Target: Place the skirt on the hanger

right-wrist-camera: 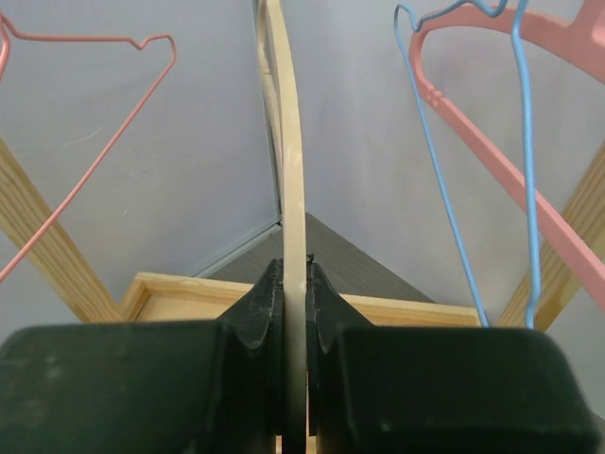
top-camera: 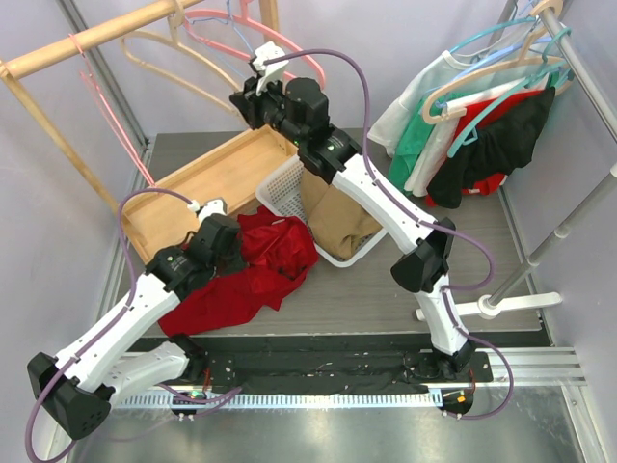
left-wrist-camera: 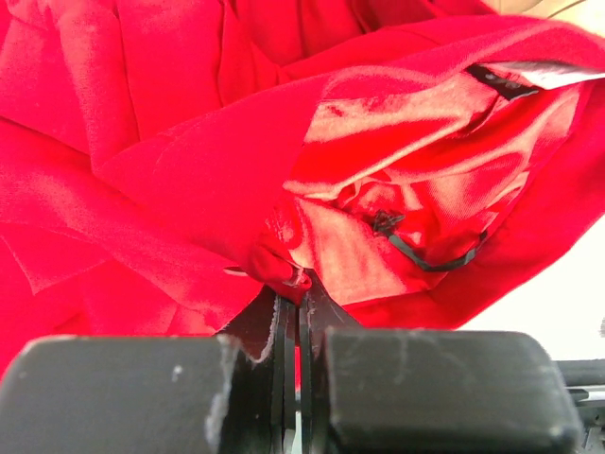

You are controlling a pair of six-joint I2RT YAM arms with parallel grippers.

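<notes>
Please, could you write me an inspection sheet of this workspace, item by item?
Surface: dark table, partly covered.
Job's things: red skirt crumpled on the table; cream hanger at the wooden rail.
Clutter: wooden tray; white basket holding a tan cloth.
Grippers: left gripper shut on the skirt; right gripper shut on the hanger.
Cables: purple cables loop along both arms.
Surroundings: clothes hung at the right; other hangers on the rail.
</notes>
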